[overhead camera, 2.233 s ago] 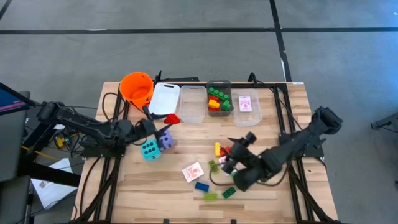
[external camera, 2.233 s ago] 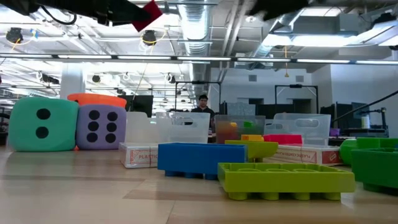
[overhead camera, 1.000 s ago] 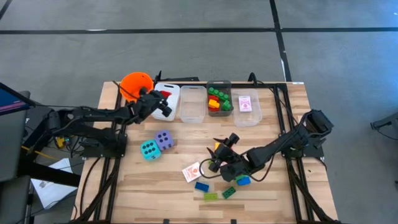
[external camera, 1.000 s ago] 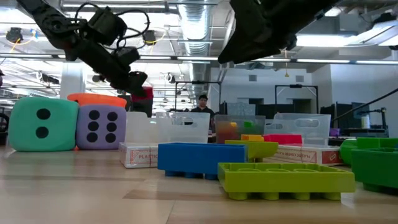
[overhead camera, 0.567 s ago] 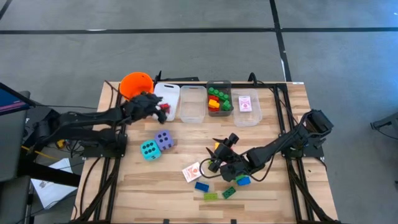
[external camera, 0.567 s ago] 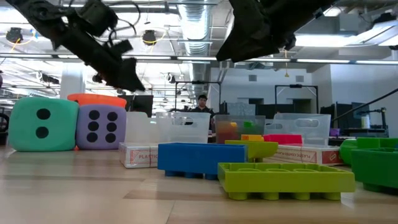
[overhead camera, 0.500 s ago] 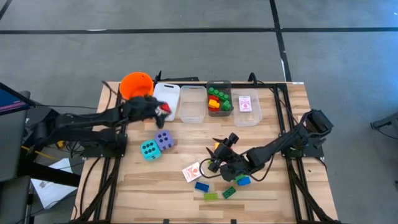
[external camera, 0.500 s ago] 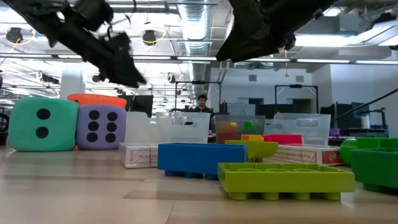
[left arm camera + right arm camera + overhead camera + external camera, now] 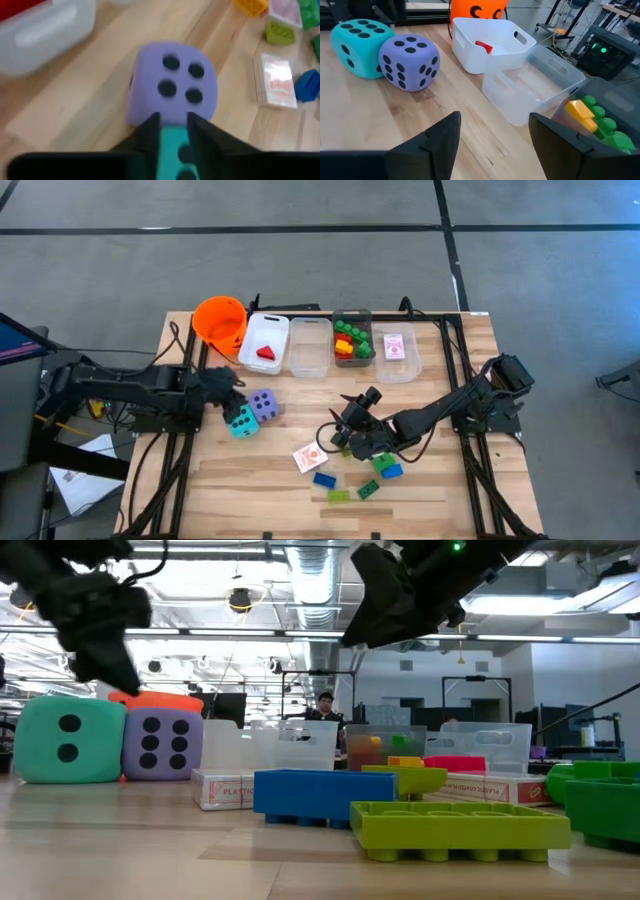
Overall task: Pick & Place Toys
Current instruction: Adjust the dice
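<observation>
- Wooden bench (image 9: 250, 485) is carrying the toys, with four clear bins lined up along its 12 o'clock edge beside an orange bucket (image 9: 220, 321).
- Red wedge (image 9: 266, 352) is lying inside the first clear bin (image 9: 264, 343), the one next to the bucket.
- Small bricks (image 9: 350, 340) in green, yellow and red are sitting in the third bin, and red-backed playing cards (image 9: 396, 346) are lying in the fourth.
- Teal die (image 9: 241, 421) and purple die (image 9: 265, 405) are resting touching each other toward 9 o'clock from the bench's middle.
- Left end effector (image 9: 226, 392) is hovering just at 10 o'clock of the teal die; in the left wrist view its fingers (image 9: 150, 131) are standing narrow, with only a slim gap and nothing between them.
- Right end effector (image 9: 338, 435) is hanging over the loose toys near the bench's middle, its fingers (image 9: 437, 142) spread wide and gripping nothing.
- Loose card pack (image 9: 311, 457), a blue brick (image 9: 324, 479) and two green bricks (image 9: 340, 495) are lying toward 6 o'clock of the right end effector.
- Somebody is standing far back in the room (image 9: 326, 706).
</observation>
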You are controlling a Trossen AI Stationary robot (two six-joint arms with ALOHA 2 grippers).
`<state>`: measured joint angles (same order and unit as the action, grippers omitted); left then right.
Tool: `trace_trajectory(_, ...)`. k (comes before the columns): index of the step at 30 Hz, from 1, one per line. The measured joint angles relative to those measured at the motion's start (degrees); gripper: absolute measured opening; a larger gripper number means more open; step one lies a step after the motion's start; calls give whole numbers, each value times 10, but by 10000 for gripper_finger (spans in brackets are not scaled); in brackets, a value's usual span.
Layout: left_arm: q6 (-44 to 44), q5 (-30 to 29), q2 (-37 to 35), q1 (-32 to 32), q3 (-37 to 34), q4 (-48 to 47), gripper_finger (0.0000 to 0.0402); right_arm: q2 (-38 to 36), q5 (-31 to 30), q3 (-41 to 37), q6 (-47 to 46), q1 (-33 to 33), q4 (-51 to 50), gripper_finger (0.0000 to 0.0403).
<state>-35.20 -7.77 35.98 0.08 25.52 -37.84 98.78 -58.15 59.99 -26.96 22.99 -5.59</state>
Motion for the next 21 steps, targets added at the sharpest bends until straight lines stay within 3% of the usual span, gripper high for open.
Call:
trace_trajectory(3,-31,-4,-8,-23,0,-20,15,0,1,0,0,-2,7,230)
trace_trajectory(10,-132,-83,-10,-22,0,-178,1,0,1,0,0,-2,7,230)
trace_trajectory(13,-179,-63,1,-28,0,-210,1,0,3,0,0,-2,7,230)
trace_trajectory(16,-162,-13,23,-36,1,-197,0,0,3,0,0,-3,9,230)
trace_trajectory(21,-155,1,74,-46,1,-194,0,0,3,0,0,-3,11,230)
